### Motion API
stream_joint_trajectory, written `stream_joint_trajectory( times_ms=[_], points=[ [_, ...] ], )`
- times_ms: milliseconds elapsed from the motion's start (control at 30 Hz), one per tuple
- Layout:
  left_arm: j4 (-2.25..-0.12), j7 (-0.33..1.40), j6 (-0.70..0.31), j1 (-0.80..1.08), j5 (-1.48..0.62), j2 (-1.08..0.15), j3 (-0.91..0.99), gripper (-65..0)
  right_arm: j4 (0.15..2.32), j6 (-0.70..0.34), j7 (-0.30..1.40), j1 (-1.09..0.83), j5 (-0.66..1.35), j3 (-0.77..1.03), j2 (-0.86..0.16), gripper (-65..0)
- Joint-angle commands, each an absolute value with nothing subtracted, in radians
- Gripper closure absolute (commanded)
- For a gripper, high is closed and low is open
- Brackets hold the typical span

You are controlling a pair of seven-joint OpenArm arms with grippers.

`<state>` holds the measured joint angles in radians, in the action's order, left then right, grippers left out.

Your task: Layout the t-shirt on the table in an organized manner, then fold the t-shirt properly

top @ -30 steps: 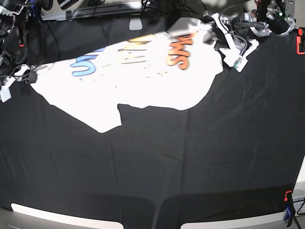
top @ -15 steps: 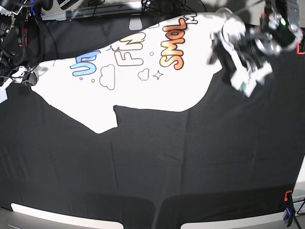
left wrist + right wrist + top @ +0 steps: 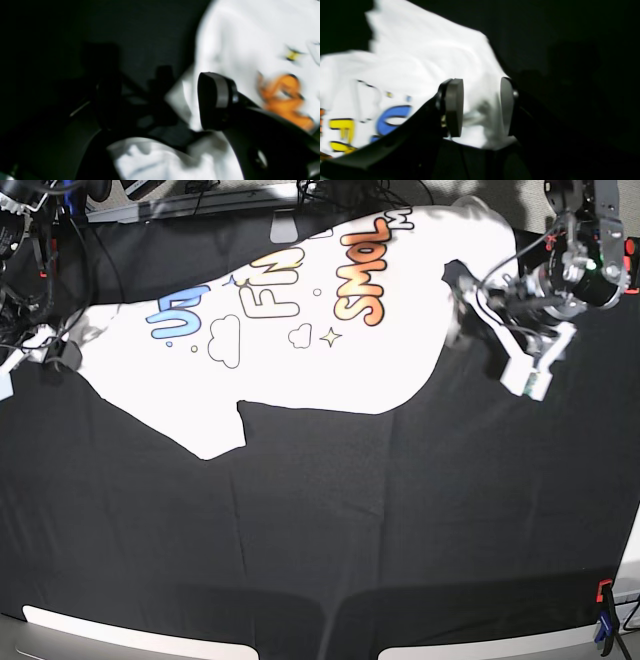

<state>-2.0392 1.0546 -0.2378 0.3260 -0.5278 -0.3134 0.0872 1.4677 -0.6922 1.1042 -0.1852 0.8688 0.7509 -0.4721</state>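
Note:
The white t-shirt (image 3: 300, 350) lies print-up and spread across the far half of the black table (image 3: 330, 520), with blue, yellow and orange lettering showing. My left gripper (image 3: 462, 302) is at the shirt's right edge. In the left wrist view it (image 3: 160, 100) is open wide, with the shirt (image 3: 250, 37) edge under it. My right gripper (image 3: 52, 352) is at the shirt's left tip. In the right wrist view its pads (image 3: 455, 107) stand apart, with the white cloth (image 3: 427, 62) showing between them.
Cables and grey hardware (image 3: 200, 200) run along the far edge. A red clamp (image 3: 630, 268) sits at the far right, and a red and blue clamp (image 3: 603, 612) at the near right corner. Pale grey shapes (image 3: 100, 635) line the front edge.
The shirt's far right part has been spread flat, so more of the lettering shows. The left gripper has let go and moved toward the near side. The right gripper has shifted slightly left.

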Motion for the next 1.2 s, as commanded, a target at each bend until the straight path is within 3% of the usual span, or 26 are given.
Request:
stream_joint_trajectory(
  times_ms=[0,200,433,767,1000,1067,1167],
  points=[
    [-2.056,1.030,-0.256,0.319,-0.558,-0.318,0.091,-44.4,1.486,-0.698,1.084,-0.177,0.888,0.759,-0.498,-23.8],
    [-2.044,1.012,-0.258,0.319,-0.505,-0.316,0.091,-39.4,1.486,-0.698,1.085,-0.177,0.902,0.759,-0.498,-23.8],
    [-1.954,1.015,-0.260,0.319,-0.547,-0.316,0.091,-39.5,1.486,-0.698,1.085,-0.177,0.902,0.759,-0.496,-23.8],
    [-1.952,1.010,-0.346,0.343,-0.600,-0.278,0.081,-39.5,1.486,-0.698,1.085,-0.177,0.902,0.759,-0.496,-23.8],
    [-1.949,0.937,-0.344,0.352,-0.425,-0.278,0.044,-39.3,1.486,-0.698,1.085,-0.177,0.902,0.759,-0.496,-23.8],
    [-1.949,0.937,-0.345,0.352,-0.443,-0.278,0.044,-35.0,1.486,-0.698,1.085,-0.177,0.902,0.759,-0.496,-23.8],
    [-1.949,0.938,-0.345,0.352,-0.477,-0.278,0.044,-18.9,1.486,-0.698,1.085,-0.177,0.902,0.759,-0.496,-23.8]
  ],
)
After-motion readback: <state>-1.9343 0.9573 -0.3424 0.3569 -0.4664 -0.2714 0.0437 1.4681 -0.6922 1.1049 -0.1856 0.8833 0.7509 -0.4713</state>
